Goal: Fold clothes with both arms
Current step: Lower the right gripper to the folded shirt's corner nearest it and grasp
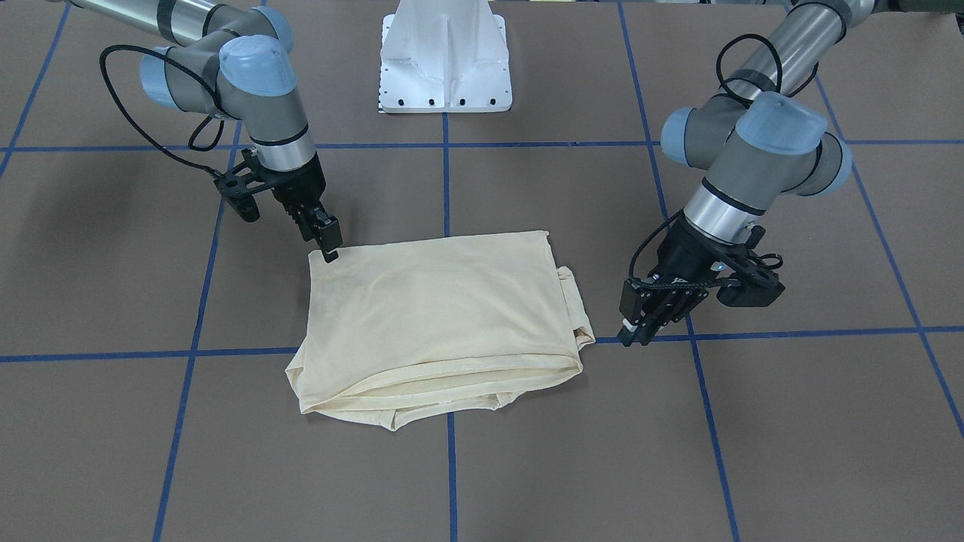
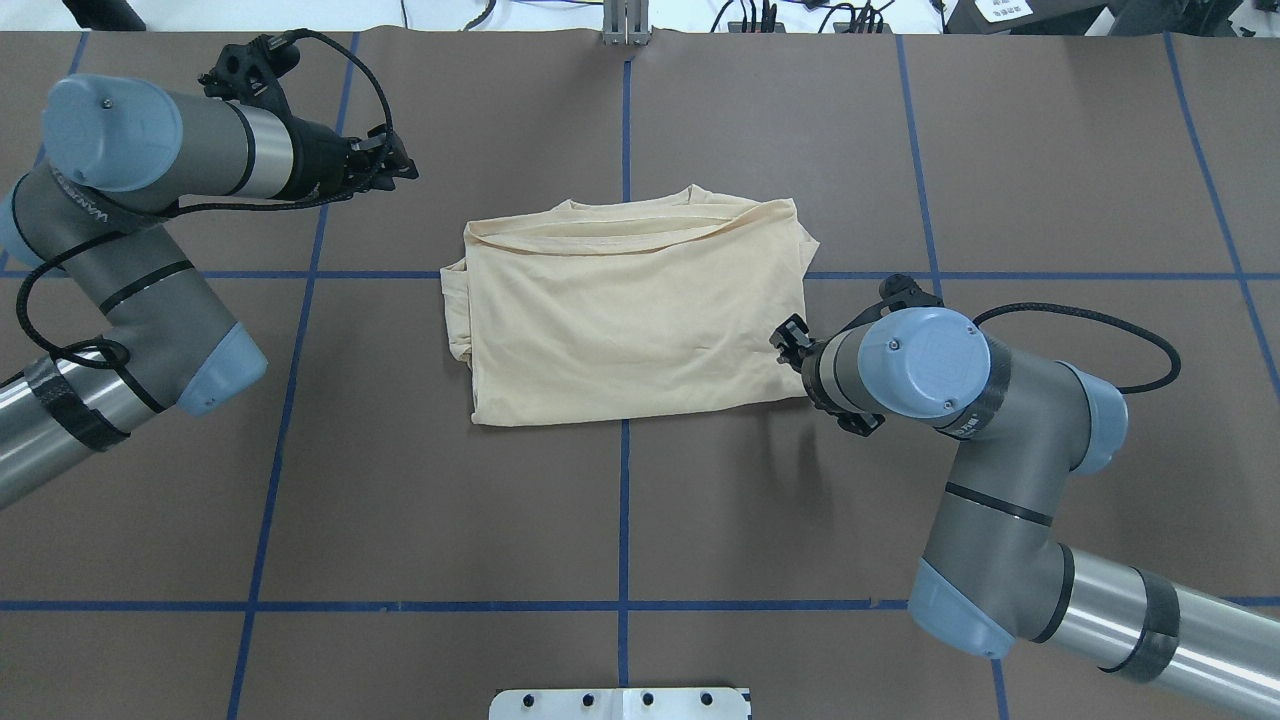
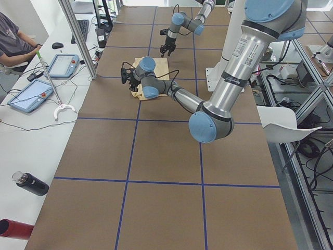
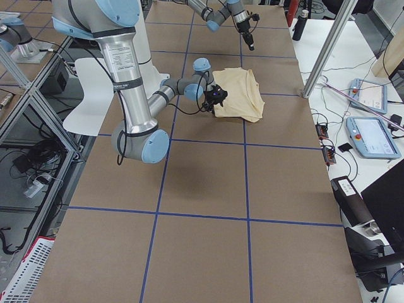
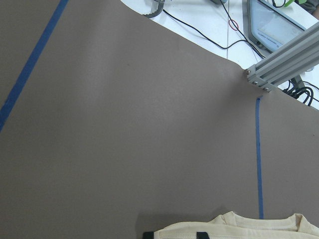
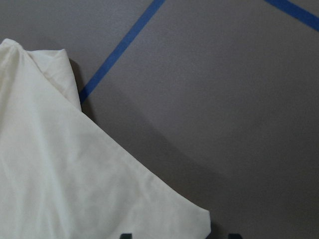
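Observation:
The clothes are one pale cream shirt [image 1: 444, 316] [image 2: 630, 320], lying folded into a rough rectangle on the brown table, plain side up, with its neckline toward the operators' side. My right gripper [image 1: 330, 252] [image 2: 787, 336] is open at the shirt's corner nearest the robot. In the right wrist view that corner of the shirt [image 6: 60, 174] lies between the spread fingertips [image 6: 125, 235]. My left gripper [image 1: 634, 335] [image 2: 400, 170] hangs just off the opposite side of the shirt, tilted, and touches no cloth. The left wrist view shows its tips [image 5: 149, 234] slightly apart over the neckline [image 5: 239, 226].
The white pedestal base [image 1: 444, 60] stands at the robot's edge of the table. Blue tape lines [image 2: 625, 520] cross the brown table. Beyond the far edge are an aluminium post [image 5: 284, 64], tablets [image 3: 28, 94], cables and a seated person [image 3: 13, 39].

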Robot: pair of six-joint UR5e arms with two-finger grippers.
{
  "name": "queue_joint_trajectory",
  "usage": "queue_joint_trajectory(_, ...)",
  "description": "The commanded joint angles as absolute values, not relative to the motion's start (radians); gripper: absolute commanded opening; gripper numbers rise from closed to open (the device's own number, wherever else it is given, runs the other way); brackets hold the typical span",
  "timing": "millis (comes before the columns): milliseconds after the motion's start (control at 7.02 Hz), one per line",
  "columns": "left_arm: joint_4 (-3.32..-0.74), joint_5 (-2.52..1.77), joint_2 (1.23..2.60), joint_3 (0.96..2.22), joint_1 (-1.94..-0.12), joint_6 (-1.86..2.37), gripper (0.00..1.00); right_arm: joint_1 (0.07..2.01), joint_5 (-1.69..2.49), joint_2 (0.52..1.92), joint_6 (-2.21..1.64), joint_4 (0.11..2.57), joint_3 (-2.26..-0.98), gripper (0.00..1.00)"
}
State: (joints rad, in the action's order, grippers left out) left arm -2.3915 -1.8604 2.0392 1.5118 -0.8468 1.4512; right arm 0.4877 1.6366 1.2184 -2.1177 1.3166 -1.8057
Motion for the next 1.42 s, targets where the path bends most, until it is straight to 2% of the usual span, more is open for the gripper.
queue_joint_trajectory(0, -2.391, -1.859, 2.033, 1.514, -0.847, 1.451, 0.4, 0.476, 1.637, 1.218, -2.115, 1.316, -1.784, 0.68)
queue_joint_trajectory(285, -2.391, -1.859, 2.033, 1.514, -0.847, 1.451, 0.4, 0.469, 1.637, 1.218, -2.114, 1.315, -1.767, 0.64)
queue_joint_trajectory(427, -2.391, -1.859, 2.033, 1.514, -0.845, 1.451, 0.4, 0.466, 1.637, 1.218, -2.115, 1.315, -1.764, 0.57)
queue_joint_trajectory(712, -2.391, -1.859, 2.033, 1.514, -0.844, 1.451, 0.4, 0.466, 1.637, 1.216, -2.12, 1.315, -1.766, 0.0)
queue_joint_trajectory(1282, -2.391, -1.862, 2.034, 1.516, -0.842, 1.453, 0.4, 0.469, 1.644, 1.238, -2.125, 1.315, -1.853, 0.0)
